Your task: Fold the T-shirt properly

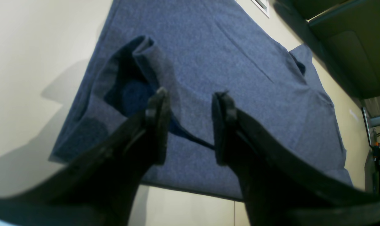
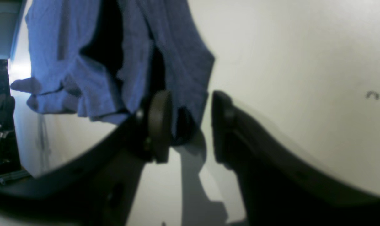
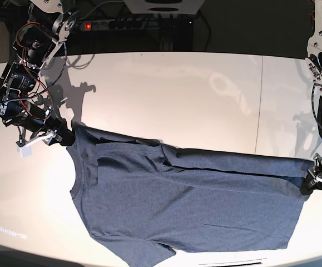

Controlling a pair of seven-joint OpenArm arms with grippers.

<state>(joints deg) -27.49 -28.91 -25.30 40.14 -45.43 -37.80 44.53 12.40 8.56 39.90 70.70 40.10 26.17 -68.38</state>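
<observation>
Heathered slate-blue T-shirt [image 3: 188, 206] lies flat on the white tabletop [image 3: 177, 94], collar at 9 o'clock. My left hand [image 1: 190, 125] and right hand [image 2: 190, 125] both released, gaping at opposite edges.

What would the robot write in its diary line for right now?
T-shirt: spread on white table, partly folded | left hand: open over shirt | right hand: open at shirt edge

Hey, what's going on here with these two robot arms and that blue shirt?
Two robot arms are working on a grey-blue T-shirt spread on a white table. The right gripper is at the collar end, the left gripper at the hem end, both by the shirt's far edge. Both grippers look open, and little folding is done.
</observation>
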